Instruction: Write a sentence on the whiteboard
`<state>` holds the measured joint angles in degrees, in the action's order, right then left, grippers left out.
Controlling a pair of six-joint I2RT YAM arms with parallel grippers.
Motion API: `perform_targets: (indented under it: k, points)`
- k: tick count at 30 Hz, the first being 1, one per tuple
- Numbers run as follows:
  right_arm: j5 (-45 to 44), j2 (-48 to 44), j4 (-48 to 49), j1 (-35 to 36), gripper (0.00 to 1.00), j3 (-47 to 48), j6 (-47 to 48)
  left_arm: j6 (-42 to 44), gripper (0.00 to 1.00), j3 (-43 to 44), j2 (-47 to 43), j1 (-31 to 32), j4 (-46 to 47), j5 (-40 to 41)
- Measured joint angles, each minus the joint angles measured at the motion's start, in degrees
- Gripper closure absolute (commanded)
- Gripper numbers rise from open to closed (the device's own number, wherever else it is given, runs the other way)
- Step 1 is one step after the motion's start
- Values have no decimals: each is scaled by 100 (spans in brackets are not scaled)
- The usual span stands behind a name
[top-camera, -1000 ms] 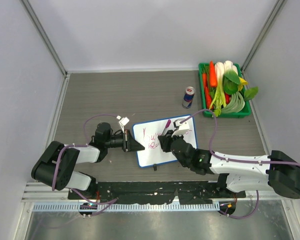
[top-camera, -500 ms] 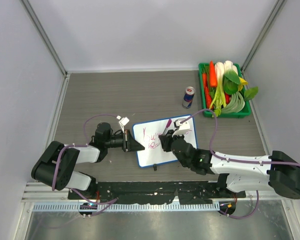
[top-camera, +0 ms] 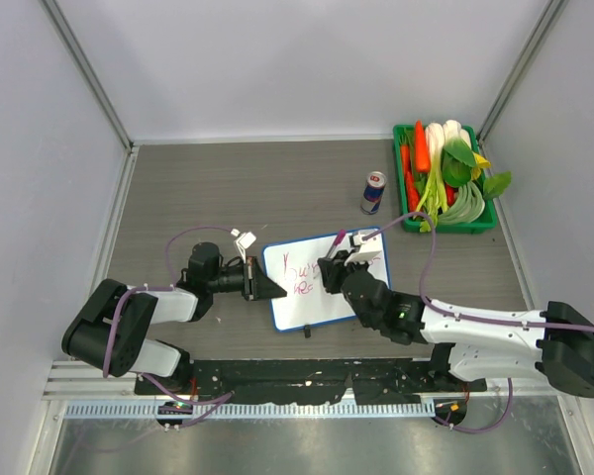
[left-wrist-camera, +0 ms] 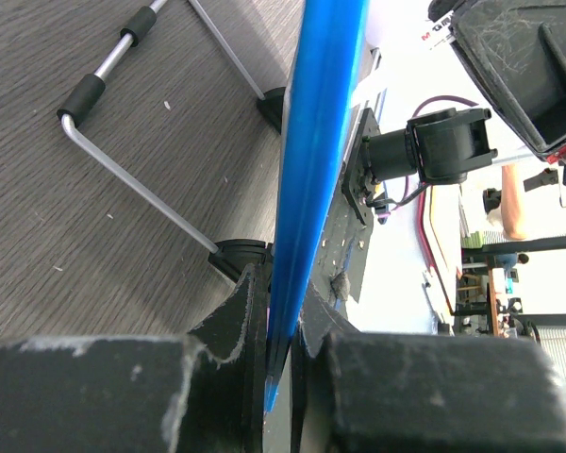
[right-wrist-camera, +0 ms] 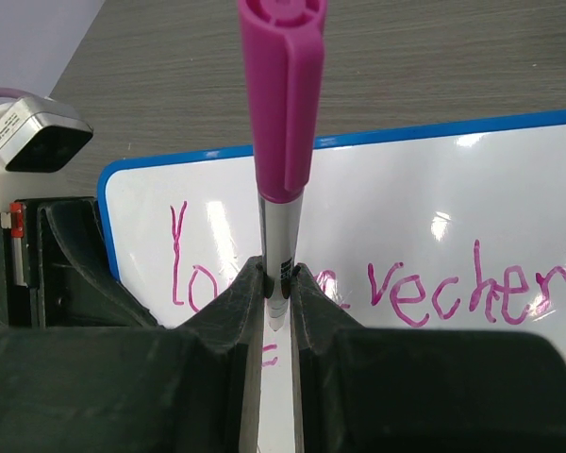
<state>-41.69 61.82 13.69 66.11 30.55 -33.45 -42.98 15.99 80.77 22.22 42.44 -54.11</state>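
Whiteboard (top-camera: 312, 305): lies near the middle of the table (top-camera: 228, 188), between the two arms, skewed, long edges running left to right. One black clip (top-camera: 307, 332) shows on its near edge.

Sentence (right-wrist-camera: 434, 293): pink marker letters across the board's whole width; the right wrist view shows one full line and a short stroke below it. The fingers hide some of it, so the wording is not readable in full.

Left gripper (left-wrist-camera: 281, 321): jaws nearly closed, pinching the board's blue rim (left-wrist-camera: 316, 142) at its left short edge. Thin wire legs (left-wrist-camera: 123, 179) with black sleeves sit on the table beside that rim.

Right gripper (right-wrist-camera: 278, 283): closed tight on a marker (right-wrist-camera: 281, 113), clamped at the silver barrel just below the magenta cap; cap end points up and away. It is over the board's middle. Tip hidden; contact with the board cannot be told.

Far right: can (top-camera: 373, 192) upright, just left of a green tray (top-camera: 404, 208) holding vegetables (top-camera: 445, 168).
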Motion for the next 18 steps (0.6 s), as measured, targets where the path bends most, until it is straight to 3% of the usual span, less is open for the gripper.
perform_targets:
  k: [18]
  points:
    - [-7,354,385,-138,99,15,50,0,100,0,0,0,-2,0]
